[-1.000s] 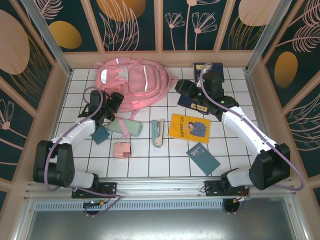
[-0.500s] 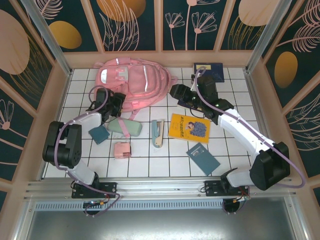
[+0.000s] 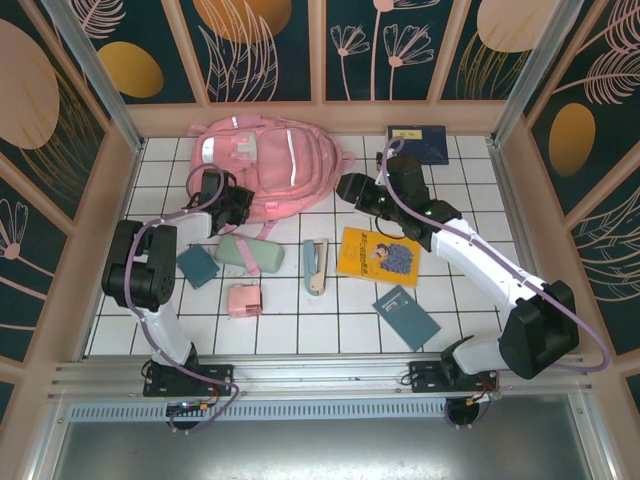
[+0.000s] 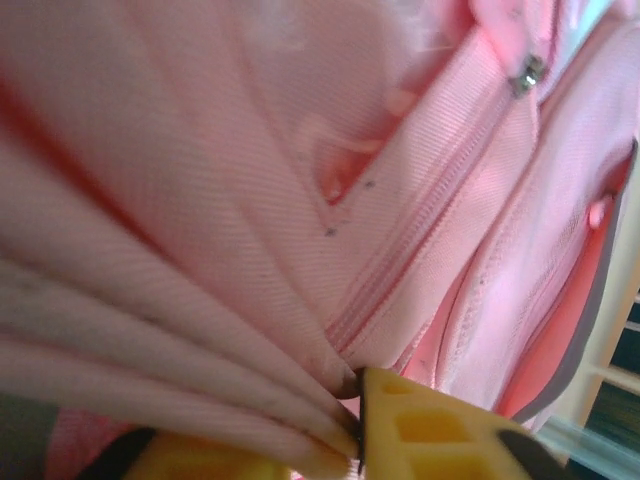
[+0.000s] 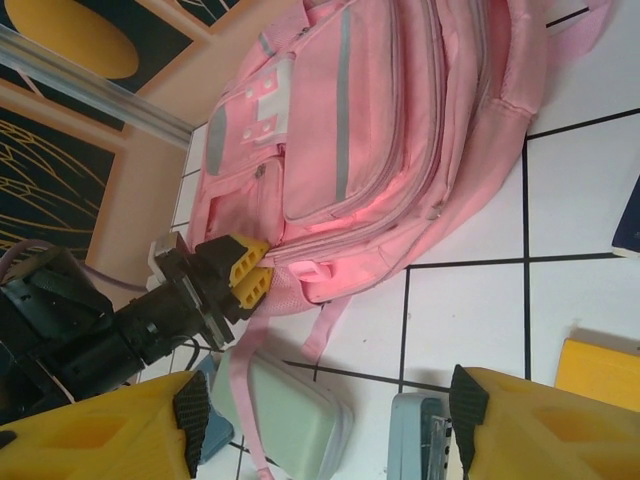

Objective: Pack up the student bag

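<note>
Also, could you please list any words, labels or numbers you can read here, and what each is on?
On the yellow book: a title line, too small to read.
On the navy book: a small yellow mark, unreadable.
On the teal booklet: faint print, too small to read.
On the bag: no lettering seen.

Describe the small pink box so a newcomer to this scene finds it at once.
Start at the big pink backpack at the far side of the white tiled table. Come toward the near edge, past the mint-green pouch: the small pink box lies just nearer. It is the only pink thing besides the backpack, squarish, left of the pale blue stapler.
</note>
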You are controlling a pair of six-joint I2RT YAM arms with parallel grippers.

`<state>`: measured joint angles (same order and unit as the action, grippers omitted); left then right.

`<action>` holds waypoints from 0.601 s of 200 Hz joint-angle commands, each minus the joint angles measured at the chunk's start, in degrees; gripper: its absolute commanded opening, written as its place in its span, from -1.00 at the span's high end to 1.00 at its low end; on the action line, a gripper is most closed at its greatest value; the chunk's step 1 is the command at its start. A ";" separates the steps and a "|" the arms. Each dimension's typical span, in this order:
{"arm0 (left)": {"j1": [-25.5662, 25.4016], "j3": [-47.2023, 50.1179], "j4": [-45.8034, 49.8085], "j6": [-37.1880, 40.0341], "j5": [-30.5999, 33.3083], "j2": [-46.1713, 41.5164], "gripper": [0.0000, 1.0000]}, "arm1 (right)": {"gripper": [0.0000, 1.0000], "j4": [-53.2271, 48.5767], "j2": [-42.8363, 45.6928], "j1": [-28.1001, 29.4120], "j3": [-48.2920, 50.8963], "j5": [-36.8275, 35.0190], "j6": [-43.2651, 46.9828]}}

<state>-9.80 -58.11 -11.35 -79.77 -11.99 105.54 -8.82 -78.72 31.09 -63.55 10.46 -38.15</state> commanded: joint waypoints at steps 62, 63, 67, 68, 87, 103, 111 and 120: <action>-0.04 -8.70 4.13 1.72 -0.75 -2.92 1.00 | -0.34 8.00 -5.74 6.81 1.27 -1.46 12.83; -0.04 -8.87 4.23 1.72 -0.84 -2.99 1.00 | -0.33 8.32 -5.83 6.93 1.38 -1.48 13.05; 0.05 -9.57 4.63 1.65 -1.24 -3.22 1.00 | -0.31 9.80 -6.16 7.40 1.83 -1.71 14.10; 0.00 -9.66 4.74 1.64 -1.30 -3.22 1.00 | -0.31 10.10 -6.26 7.54 1.93 -1.78 14.39; 0.03 -12.20 6.12 0.83 -3.15 -4.30 1.00 | -0.27 16.96 -8.09 10.99 3.63 -4.42 21.92; 0.04 -13.37 7.28 -0.03 -3.89 -5.40 1.00 | -0.27 19.16 -10.69 13.40 2.60 -7.95 27.42; 0.05 -13.67 7.56 -0.35 -4.38 -5.94 1.00 | -0.26 19.81 -12.32 13.56 1.61 -7.57 28.28; 0.07 -14.08 7.90 -0.73 -4.94 -6.45 1.00 | -0.23 20.59 -14.20 13.52 0.64 -7.26 28.46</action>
<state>-9.80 -67.99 -0.73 -79.81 -14.09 103.28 4.93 -89.01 43.75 -61.01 5.67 -17.19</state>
